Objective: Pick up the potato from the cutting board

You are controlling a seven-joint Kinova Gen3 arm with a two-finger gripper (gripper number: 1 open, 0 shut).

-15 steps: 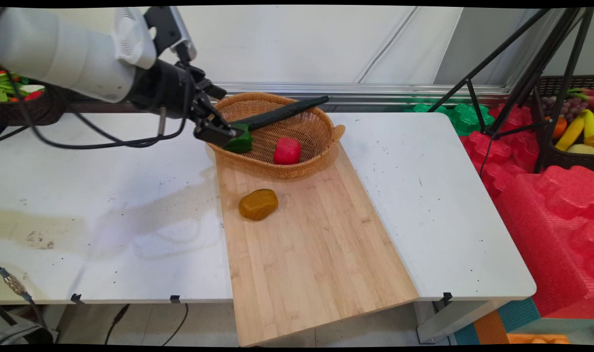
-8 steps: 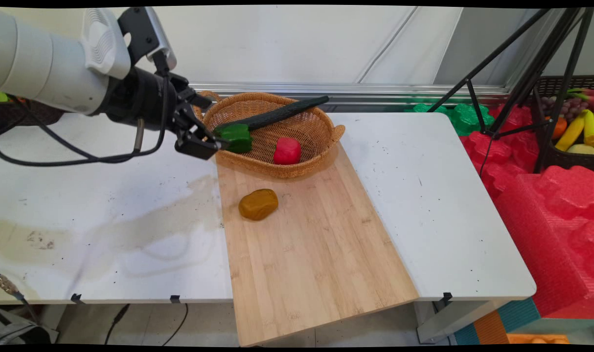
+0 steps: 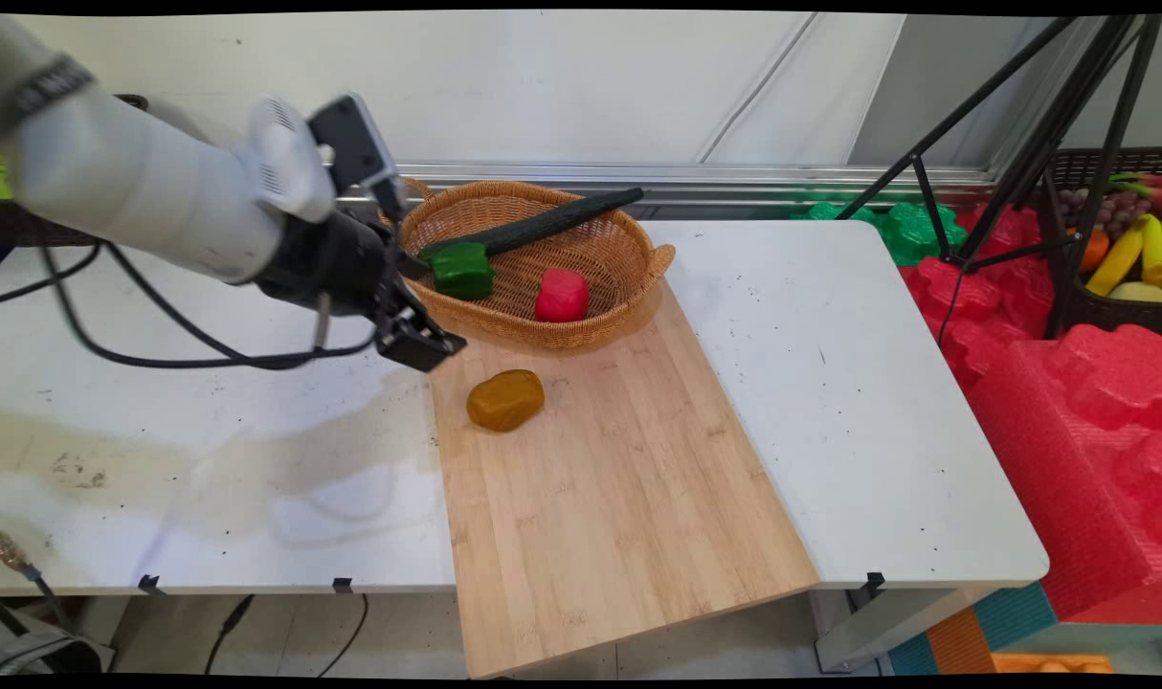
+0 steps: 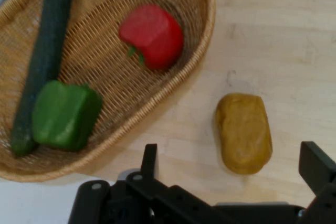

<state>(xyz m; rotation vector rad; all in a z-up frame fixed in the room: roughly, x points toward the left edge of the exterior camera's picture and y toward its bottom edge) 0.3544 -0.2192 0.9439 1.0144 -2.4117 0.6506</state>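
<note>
- The gripper (image 3: pixel 418 342), empty with fingers spread apart, hangs over the far left corner of the wooden board (image 3: pixel 600 478).
- Nearest is the brown potato (image 4: pixel 243 132), lying on the board beside the wicker basket (image 4: pixel 202 35).

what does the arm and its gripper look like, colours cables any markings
The arm is white and rounded, with a grey band near its upper end and a ribbed white cap at the wrist. The gripper is black, its linkage ending in two blocky fingers. Black cables loop beneath, and a black camera block sits on top.
</note>
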